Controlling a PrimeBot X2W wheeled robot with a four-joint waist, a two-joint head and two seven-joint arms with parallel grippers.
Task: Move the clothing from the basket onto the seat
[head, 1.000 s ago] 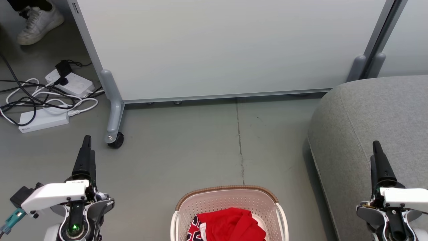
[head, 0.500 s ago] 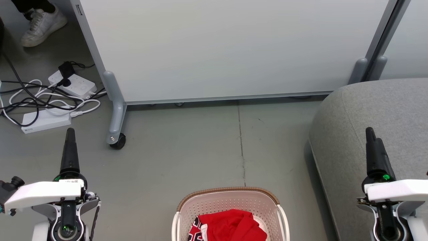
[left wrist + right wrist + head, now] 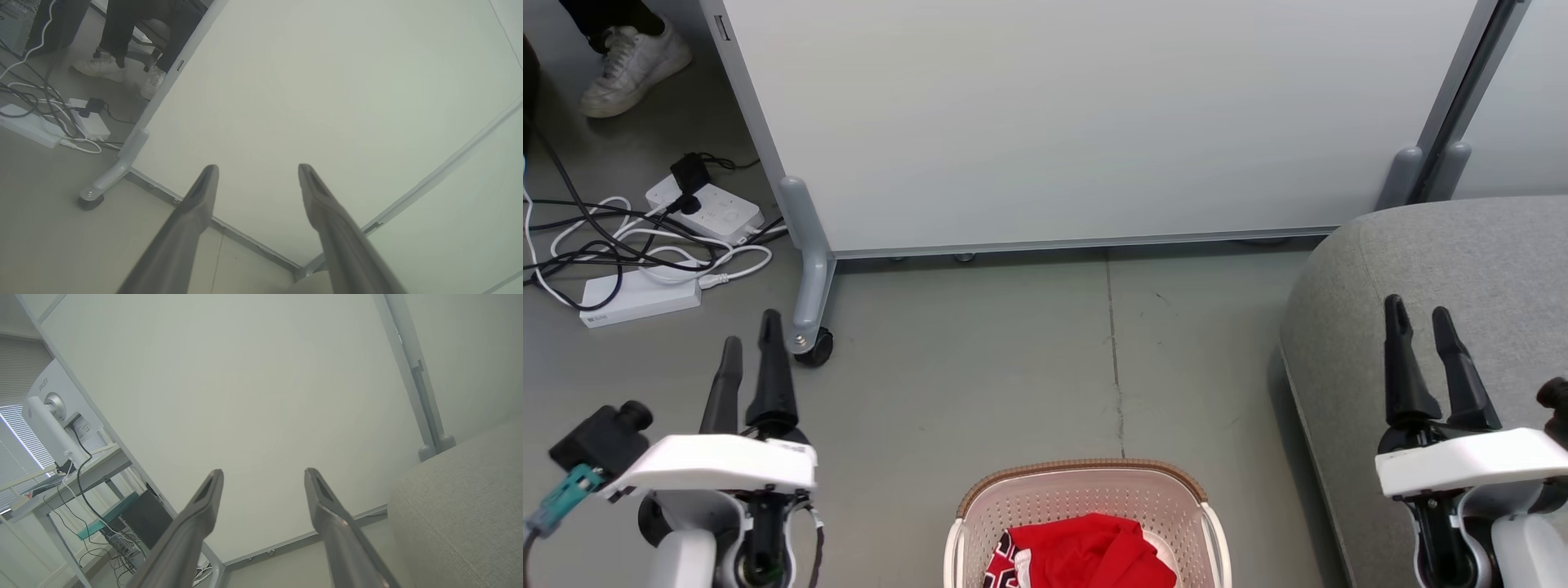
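Grey floor (image 3: 1013, 367), basket (image 3: 1086, 469), seat (image 3: 1462, 245) (power strips (image 3: 709, 211) left)

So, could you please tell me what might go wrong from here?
1. The clothing lies bunched in the basket at the head view's bottom edge, partly cut off, so a grasp could miss or drag both garments out together.
2. The left gripper, open, hovers near a caster of the panel; a careless swing might clip it.
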